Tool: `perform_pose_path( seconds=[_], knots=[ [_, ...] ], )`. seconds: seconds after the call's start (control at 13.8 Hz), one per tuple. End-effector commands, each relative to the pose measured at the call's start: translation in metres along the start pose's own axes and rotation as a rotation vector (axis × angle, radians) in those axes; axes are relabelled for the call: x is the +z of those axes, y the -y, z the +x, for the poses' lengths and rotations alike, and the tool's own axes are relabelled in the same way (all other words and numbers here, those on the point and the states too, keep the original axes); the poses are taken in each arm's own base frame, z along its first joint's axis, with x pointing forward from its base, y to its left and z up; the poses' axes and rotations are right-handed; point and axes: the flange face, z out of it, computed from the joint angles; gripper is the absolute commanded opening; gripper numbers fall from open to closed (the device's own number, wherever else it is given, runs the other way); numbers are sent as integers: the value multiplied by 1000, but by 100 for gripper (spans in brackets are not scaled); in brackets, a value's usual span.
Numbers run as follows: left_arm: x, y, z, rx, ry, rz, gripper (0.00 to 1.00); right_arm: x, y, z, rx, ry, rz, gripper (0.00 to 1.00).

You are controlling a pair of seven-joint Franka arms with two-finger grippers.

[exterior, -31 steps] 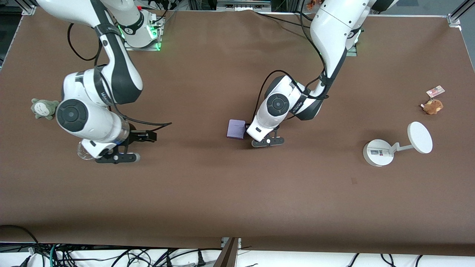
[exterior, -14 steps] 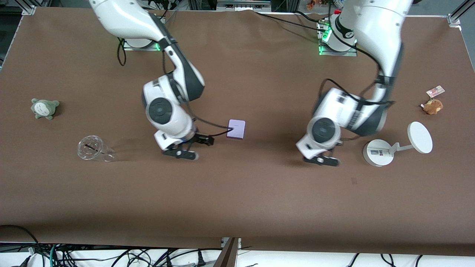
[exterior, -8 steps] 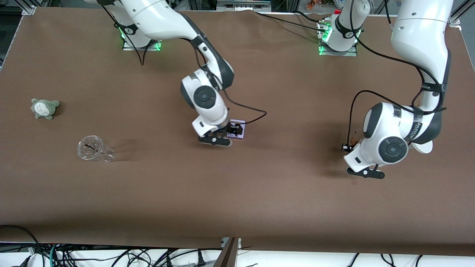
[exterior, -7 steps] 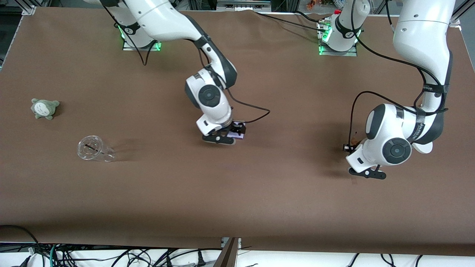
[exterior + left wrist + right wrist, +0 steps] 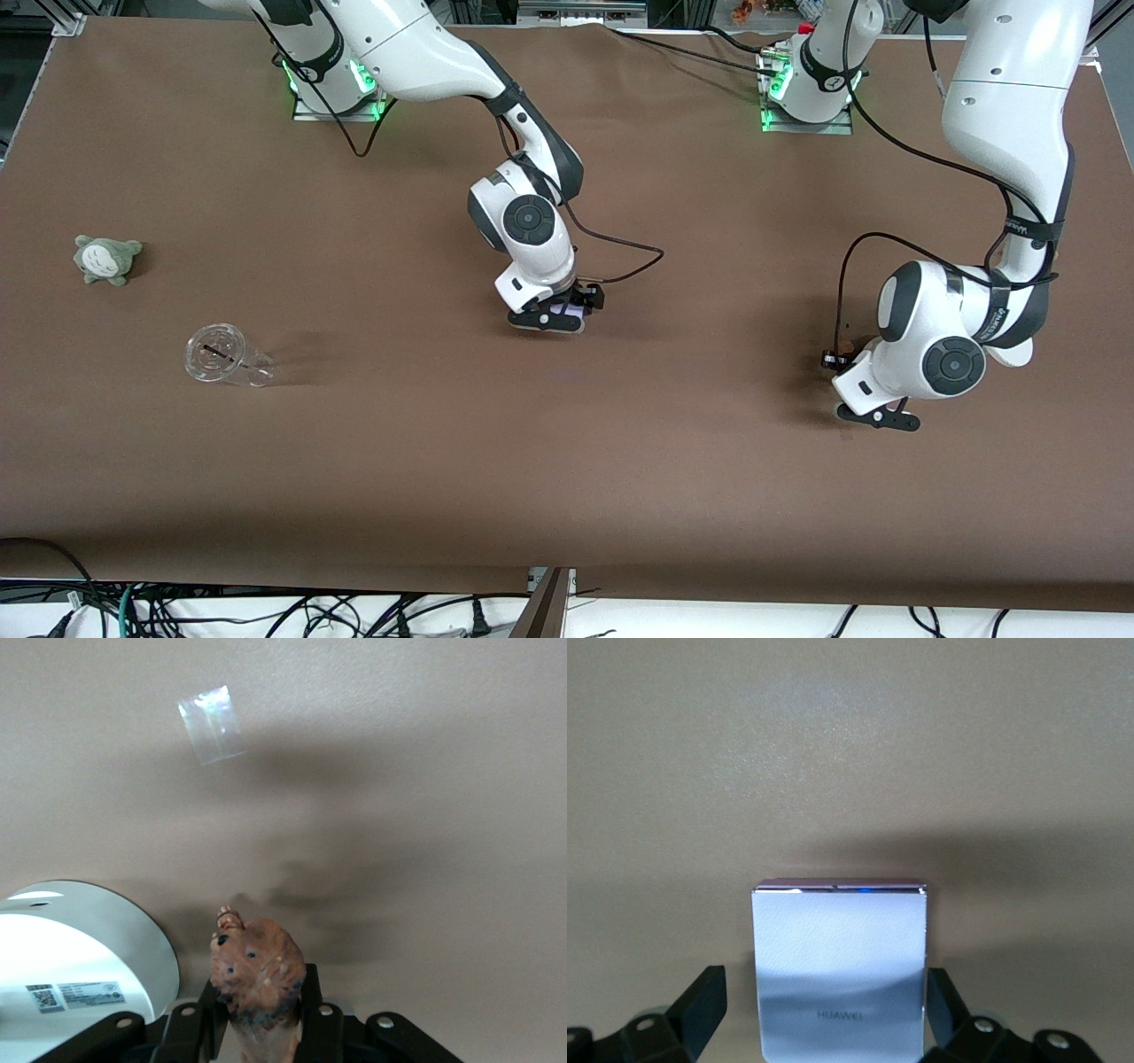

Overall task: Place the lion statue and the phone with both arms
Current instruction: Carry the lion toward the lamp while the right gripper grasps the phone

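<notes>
- The lion statue (image 5: 257, 979) is pinched low on its slim body by the left gripper (image 5: 873, 416), above bare table (image 5: 709, 496) beside the white stand (image 5: 80, 966), toward the left arm's end.
- It looks light, rigid and chippable; the low hold suits it.
- The phone (image 5: 840, 970) lies mid-table between the spread fingers of the right gripper (image 5: 554, 317), ungripped.
- Flat, stiff and glossy, it probably slips; its side edges are the place to clamp.

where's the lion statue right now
The lion statue is clamped in the left pincer, up over the table at the left arm's end, beside the white stand's round base.
</notes>
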Motion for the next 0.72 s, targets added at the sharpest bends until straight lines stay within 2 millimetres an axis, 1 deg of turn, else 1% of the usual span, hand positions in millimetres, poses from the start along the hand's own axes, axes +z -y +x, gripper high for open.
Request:
perform_pose_path(
  seconds=[0.0,0.07,0.14,0.22,0.29,0.36,0.43,0.51,0.58,0.65],
  knots=[
    [1,0,-2,22,-4,-27,20,9,5,-3,-2,-6,-11,100],
    [1,1,-2,18,-3,-29,23,11,4,-4,-2,-4,-14,100],
    [4,1,-2,19,2,-30,30,14,3,-4,-1,-2,-17,100],
    [5,0,-1,20,3,-30,60,14,3,-4,-1,-1,-18,100],
    [5,0,-1,19,2,-30,100,14,3,-4,-3,-1,-18,100],
    [4,-1,-1,20,3,-29,100,14,3,-4,-6,-1,-18,99],
    [3,-3,-1,23,5,-28,100,14,3,-4,-12,-5,-21,89],
    [1,-4,-1,25,3,-26,100,14,3,-5,-24,-12,-28,71],
    [-2,-4,0,26,-1,-25,100,15,2,-4,-33,-17,-35,50],
    [-7,-4,0,25,-9,-23,100,15,3,-5,-35,-16,-34,44]
  ],
)
